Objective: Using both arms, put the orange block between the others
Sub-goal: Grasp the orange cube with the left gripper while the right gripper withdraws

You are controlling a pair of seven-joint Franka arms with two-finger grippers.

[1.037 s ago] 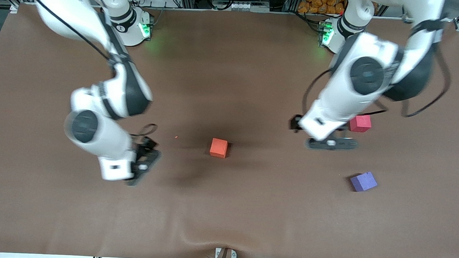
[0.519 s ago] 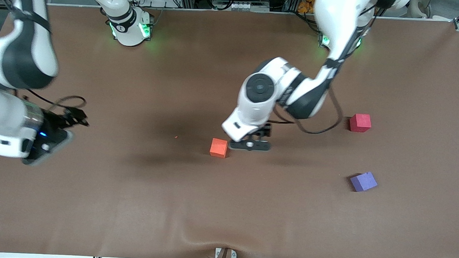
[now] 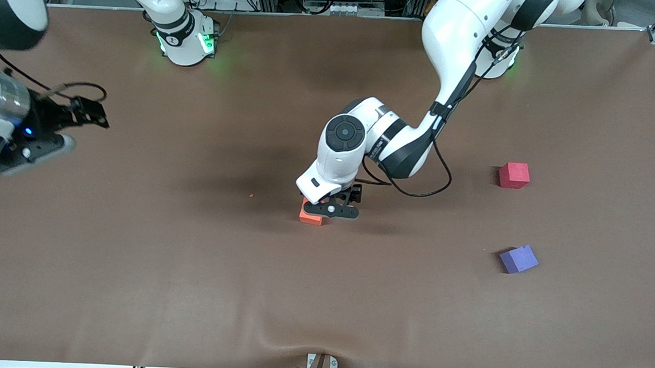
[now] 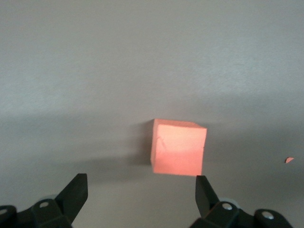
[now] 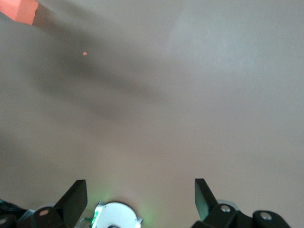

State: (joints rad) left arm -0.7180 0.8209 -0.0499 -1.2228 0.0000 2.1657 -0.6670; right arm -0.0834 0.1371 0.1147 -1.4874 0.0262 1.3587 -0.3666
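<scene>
We're hovering the left hand (image 3: 331, 211), fingers spread, over the orange block (image 3: 310, 217); right hand (image 3: 26, 151) is rising away w/ fingers spread too.

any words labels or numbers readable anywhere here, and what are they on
No text here can be read.
right arm's base: small dark marks on the ring, too small to read.
orange block, red-pink cube, purple-blue cube: plain faces, no print.
left gripper, open over the orange block, and right gripper, open at the right arm's end of the table: no legible label.
</scene>
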